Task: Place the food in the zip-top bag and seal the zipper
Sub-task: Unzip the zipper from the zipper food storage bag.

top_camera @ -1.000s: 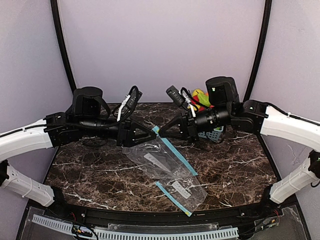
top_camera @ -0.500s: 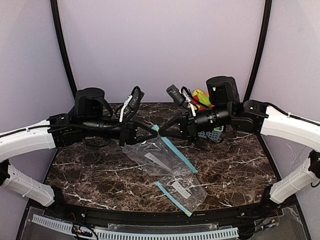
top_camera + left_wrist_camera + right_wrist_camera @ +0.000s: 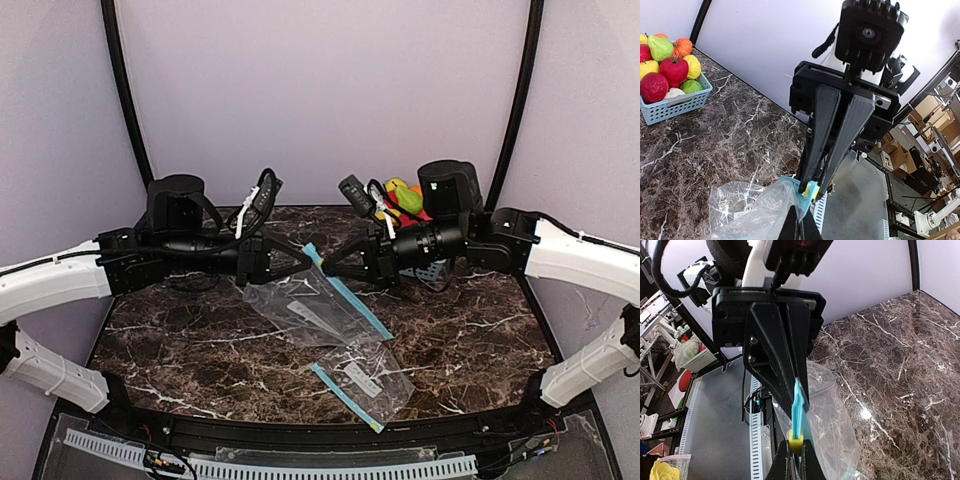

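Dark, white-veined marble forms the surface [image 3: 470, 340], closed in by pale lilac walls. Over its far middle the left claw [image 3: 305, 259] and the right claw [image 3: 327, 268] meet almost tip to tip, each with its jaws pressed fully together on the far end of the blue zipper strip [image 3: 352, 308] that runs along the zip-top bag [image 3: 300, 312]. A small yellow slider [image 3: 796, 442] sits on that strip right at the right claw's fingertips (the left wrist view shows it there too). From the pinched end the bag's clear, crinkled film trails toward the near side, with the strip slanting down to the right. Just beside its lower corner a second bag [image 3: 368, 382] lies flat near the front edge, its own blue strip on its left side. The food [image 3: 667, 67], glossy red, green, yellow and orange toy fruits, is well apart from both claws: it is heaped in a light-blue basket [image 3: 675, 104] at the far right of the surface, behind the right arm.
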`<action>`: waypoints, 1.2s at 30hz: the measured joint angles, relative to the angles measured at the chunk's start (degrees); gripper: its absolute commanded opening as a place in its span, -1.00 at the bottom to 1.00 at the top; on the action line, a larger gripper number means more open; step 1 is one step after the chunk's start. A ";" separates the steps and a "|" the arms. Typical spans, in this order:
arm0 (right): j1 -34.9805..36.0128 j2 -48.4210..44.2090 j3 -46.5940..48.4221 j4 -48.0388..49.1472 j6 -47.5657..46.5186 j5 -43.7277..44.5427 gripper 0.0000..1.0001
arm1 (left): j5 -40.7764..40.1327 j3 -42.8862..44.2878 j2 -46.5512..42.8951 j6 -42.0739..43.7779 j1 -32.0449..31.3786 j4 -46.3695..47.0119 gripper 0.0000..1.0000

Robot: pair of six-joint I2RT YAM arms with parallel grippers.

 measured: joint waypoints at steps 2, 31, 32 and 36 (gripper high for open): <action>0.00 -0.11 -0.63 0.02 0.00 0.57 -1.00 | 0.17 0.00 -0.11 -0.55 0.96 -0.02 -0.99; -0.02 -1.25 -5.92 -0.50 2.16 4.46 -1.00 | 3.17 -0.22 -1.36 -2.27 11.23 -0.11 -0.99; -0.02 -1.25 -5.95 -0.63 2.32 4.48 -1.00 | 3.32 -0.22 -1.40 -2.25 11.52 -0.11 -0.99; -0.02 -1.27 -6.29 -0.76 2.62 4.50 -1.00 | 3.74 -0.22 -1.68 -2.21 12.37 -0.24 -0.99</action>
